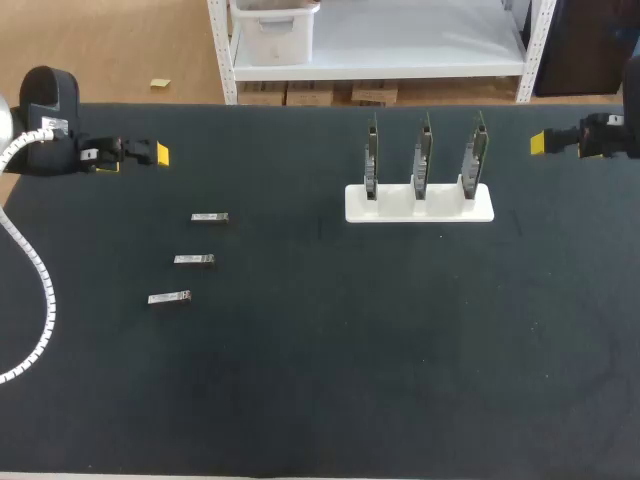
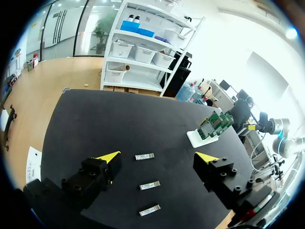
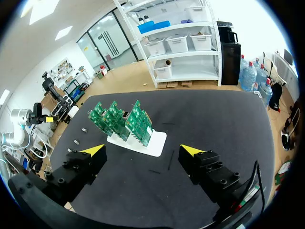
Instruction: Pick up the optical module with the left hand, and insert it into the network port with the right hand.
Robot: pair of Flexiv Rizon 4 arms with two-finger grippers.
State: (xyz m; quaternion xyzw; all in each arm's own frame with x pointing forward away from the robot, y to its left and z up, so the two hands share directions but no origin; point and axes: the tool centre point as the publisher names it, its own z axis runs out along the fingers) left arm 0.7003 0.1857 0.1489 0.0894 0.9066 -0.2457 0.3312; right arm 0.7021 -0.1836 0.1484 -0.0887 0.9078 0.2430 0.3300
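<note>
Toward the left edge of the black surface (image 1: 320,400) lie three optical modules, small silvery bars in a slanting row: the far module (image 1: 209,217), the middle module (image 1: 194,260) and the near module (image 1: 169,298), each apart from the next and none touched by a finger. My left gripper (image 2: 157,156) hangs above the far-left corner, fingers spread wide and gripping nothing, with the modules on the surface ahead of it. My right gripper (image 3: 143,150) hangs above the far-right corner, spread just as wide, also gripping nothing. Ahead of it, right of the middle and toward the far edge, a white holder (image 1: 445,207) carries three green boards (image 1: 421,150) upright side by side; I cannot make out their ports. A white cable (image 1: 42,300) loops from my left arm along the left edge
</note>
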